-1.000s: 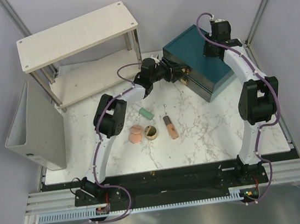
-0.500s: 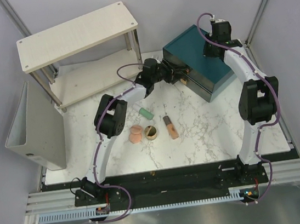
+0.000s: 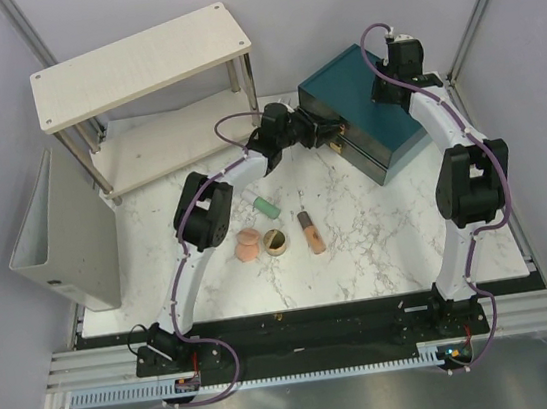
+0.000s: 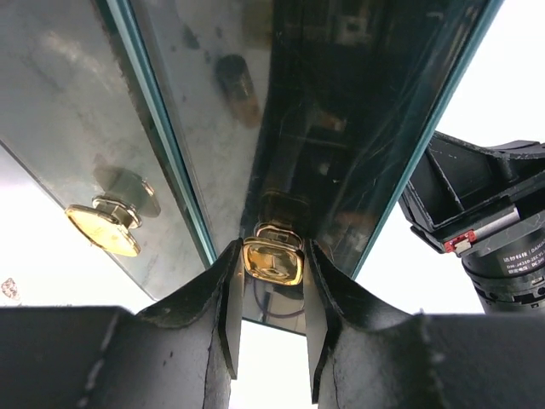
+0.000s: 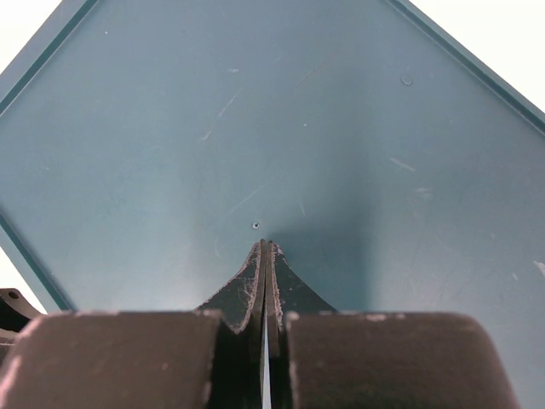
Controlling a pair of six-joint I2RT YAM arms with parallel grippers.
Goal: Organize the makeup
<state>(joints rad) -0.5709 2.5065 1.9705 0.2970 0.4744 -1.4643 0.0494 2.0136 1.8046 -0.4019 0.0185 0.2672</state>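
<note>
Near zone of the marble table (image 3: 379,241): 3 makeup items lie in a row, well apart from both grippers. These are the peach-pink sponge (image 3: 248,245), the gold-rimmed pot (image 3: 276,241) just beside it, and the peach tube (image 3: 309,232) with its dark cap pointing away. The mint-green piece (image 3: 268,206) lies just beyond the row.

Farther: the left gripper (image 4: 272,249) is at the front of the teal box (image 3: 368,116), jaws clamped on 1 gold knob (image 4: 272,262), a finger against each side. A 2nd knob (image 4: 104,228) is untouched.

Farthest: the right gripper (image 5: 262,247) is over the box top, jaws fully together and holding nothing. Contact with the top cannot be confirmed.
</note>
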